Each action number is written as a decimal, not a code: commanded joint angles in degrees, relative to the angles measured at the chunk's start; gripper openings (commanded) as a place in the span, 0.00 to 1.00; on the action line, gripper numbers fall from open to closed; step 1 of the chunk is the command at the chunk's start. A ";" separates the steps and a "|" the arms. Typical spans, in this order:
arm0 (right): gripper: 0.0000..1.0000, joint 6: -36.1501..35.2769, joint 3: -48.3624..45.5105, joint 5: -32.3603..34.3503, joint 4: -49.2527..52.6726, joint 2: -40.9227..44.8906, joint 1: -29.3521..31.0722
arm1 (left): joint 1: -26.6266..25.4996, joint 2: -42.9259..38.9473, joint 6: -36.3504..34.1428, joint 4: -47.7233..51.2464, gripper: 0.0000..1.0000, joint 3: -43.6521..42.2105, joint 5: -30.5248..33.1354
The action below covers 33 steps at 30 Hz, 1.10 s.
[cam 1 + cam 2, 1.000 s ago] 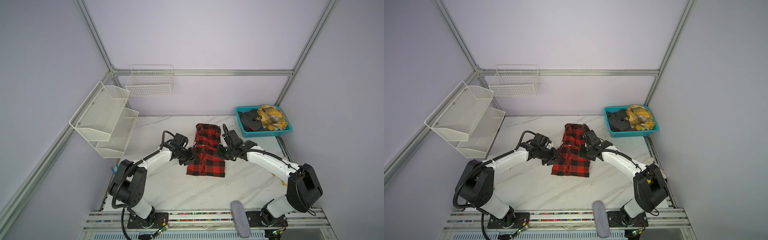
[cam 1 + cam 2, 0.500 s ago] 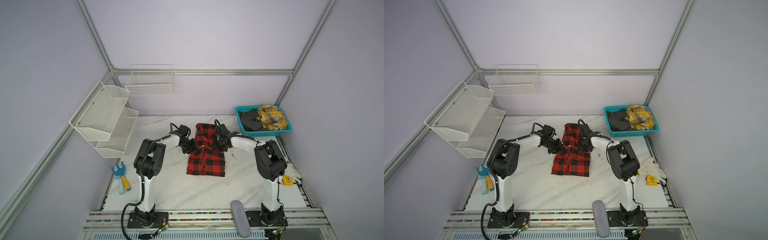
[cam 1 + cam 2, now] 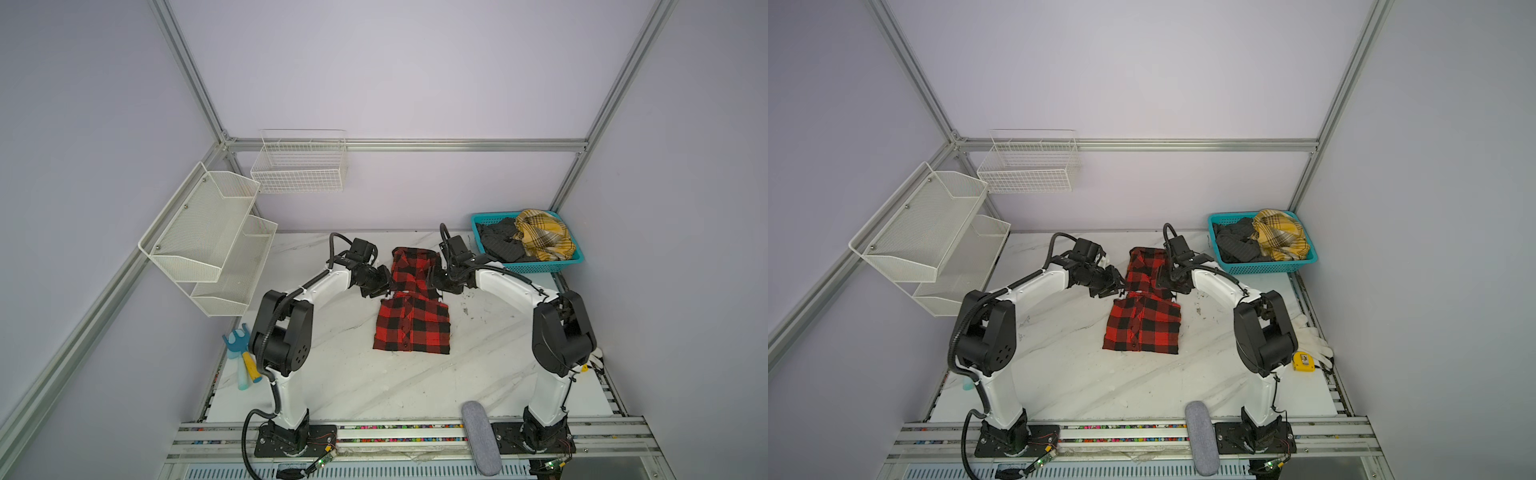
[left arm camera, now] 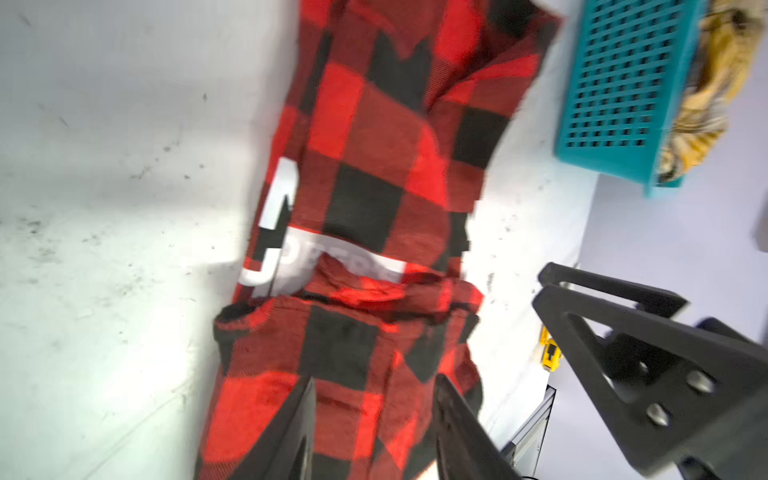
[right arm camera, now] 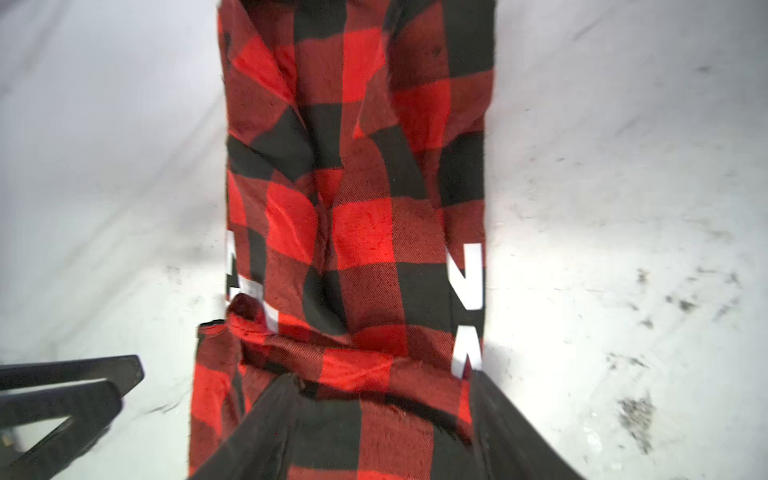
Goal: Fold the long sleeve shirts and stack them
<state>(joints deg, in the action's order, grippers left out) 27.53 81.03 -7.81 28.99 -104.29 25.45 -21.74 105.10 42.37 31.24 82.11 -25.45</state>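
Observation:
A red-and-black check long sleeve shirt (image 3: 411, 320) (image 3: 1144, 324) lies flat mid-table, folded into a narrow strip. Its buttoned near half lies on top, collar at the middle. White letters (image 5: 467, 291) show along the far half's edges. My left gripper (image 3: 384, 287) (image 4: 376, 380) hangs over the shirt's left edge at the fold. Its jaws are open and the cloth lies under them, not pinched. My right gripper (image 3: 437, 286) (image 5: 384, 376) hovers at the right edge of the fold, open wide over the collar.
A teal basket (image 3: 540, 266) at the back right holds dark and yellow plaid clothes (image 3: 540, 237). White mesh shelves (image 3: 208, 241) hang on the left wall. A blue-and-yellow tool (image 3: 245, 361) lies left, a grey pad (image 3: 480, 436) in front, gloves and a yellow tape measure (image 3: 1302, 361) right.
Both grippers have shifted slightly farther back along the shirt's edges, and both arms now stand with raised elbows. Only the right jaws have opened wider; the shirt lies still.

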 commanded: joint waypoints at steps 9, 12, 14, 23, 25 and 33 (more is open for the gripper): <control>0.62 -3.40 -11.89 -8.18 -3.93 -1.41 -3.71 | -9.78 -5.78 3.37 -2.82 0.31 -11.32 -2.49; 0.60 -3.44 -12.37 -8.90 -4.89 -2.11 -3.71 | -10.40 -5.27 3.55 -3.10 0.31 -12.36 -2.16; 0.55 -3.43 -12.44 -9.13 -5.20 -2.41 -3.71 | -10.65 -4.75 3.45 -3.06 0.30 -12.69 -1.76; 0.34 -3.71 -12.14 -9.73 -6.67 -3.04 -3.74 | -10.61 -0.10 1.80 -2.80 0.28 -14.60 0.40; 0.37 -3.80 -11.81 -9.67 -6.73 -3.92 -3.71 | -10.63 -0.06 1.58 -2.78 0.28 -14.93 0.75; 0.00 -4.06 -7.97 -7.14 -3.78 -1.58 -3.60 | -10.61 1.40 1.05 -2.48 0.27 -15.29 1.36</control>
<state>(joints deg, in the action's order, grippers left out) 24.08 70.02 -17.06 23.38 -108.09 21.61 -32.32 105.73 44.75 28.84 68.64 -25.06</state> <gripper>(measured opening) 0.058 0.271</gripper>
